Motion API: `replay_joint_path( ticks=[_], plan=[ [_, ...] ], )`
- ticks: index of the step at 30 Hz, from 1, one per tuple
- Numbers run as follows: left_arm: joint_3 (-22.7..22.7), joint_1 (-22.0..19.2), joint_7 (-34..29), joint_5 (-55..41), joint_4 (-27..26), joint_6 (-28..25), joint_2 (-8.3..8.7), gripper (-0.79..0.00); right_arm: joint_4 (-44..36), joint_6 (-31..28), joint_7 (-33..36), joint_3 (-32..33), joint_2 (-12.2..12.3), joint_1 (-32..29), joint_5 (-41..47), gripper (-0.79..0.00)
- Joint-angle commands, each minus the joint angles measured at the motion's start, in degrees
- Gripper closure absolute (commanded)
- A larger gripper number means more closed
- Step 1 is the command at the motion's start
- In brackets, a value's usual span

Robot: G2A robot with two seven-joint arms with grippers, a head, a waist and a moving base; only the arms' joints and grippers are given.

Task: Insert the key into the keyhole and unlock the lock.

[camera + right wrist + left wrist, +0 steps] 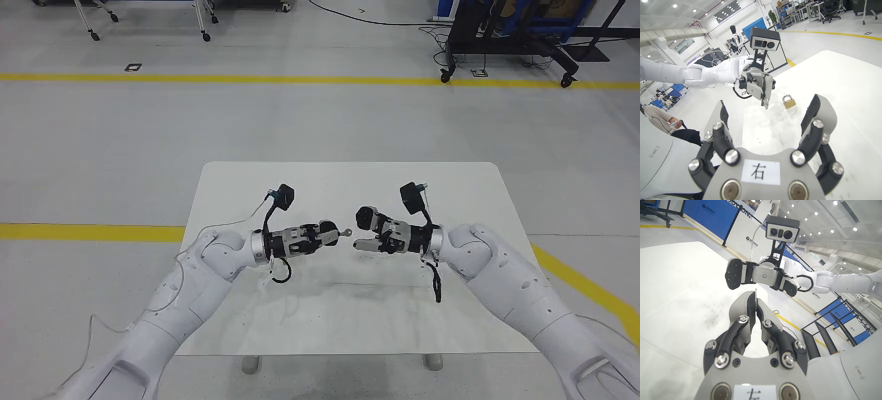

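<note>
The left tool (755,302) hovers above the white desk (450,190), pinching the key (765,104) with its round head pointing toward the right tool (362,230). The right tool faces it, fingers spread and empty. The brass padlock (789,102) lies on the desk below the left tool, well apart from the key. The free right tool looks placed to take the key.

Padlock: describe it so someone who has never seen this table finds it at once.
Start at the white rectangular table. On its top, close to the small silver metal key pinched in the left gripper, rests a small brass padlock. It alone is gold-coloured, with a curved silver shackle.
</note>
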Motion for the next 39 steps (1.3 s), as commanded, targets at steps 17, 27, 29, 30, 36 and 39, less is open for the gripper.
replay_joint_path(
  ticks=[17,27,29,30,36,39],
  plan=[
    [0.52,-0.36,-0.47,-0.22,-0.16,0.00,-0.06,0.000,2.25,0.00,3.89,-1.97,-1.51,1.03,5.61,-0.302],
    [0.15,-0.21,0.77,0.45,-0.45,0.00,0.05,0.000,3.45,0.00,5.29,-2.01,-2.21,1.44,8.32,-0.163],
    [0.05,-0.09,1.13,0.67,-0.56,0.00,0.10,0.000,3.57,0.00,5.66,-1.97,-2.32,1.51,8.58,-0.160],
    [0.03,-0.02,1.29,0.74,-0.56,0.00,0.12,0.000,3.65,0.00,5.80,-1.93,-2.37,1.53,8.77,-0.145],
    [0.22,0.00,1.22,0.67,-0.64,0.00,0.17,0.000,4.07,0.00,7.55,-1.84,-2.60,1.61,10.11,0.000],
    [0.27,-0.06,1.34,0.59,-0.57,0.00,0.17,0.000,4.18,0.00,8.26,-1.81,-2.75,1.66,10.40,0.000]
  ],
)
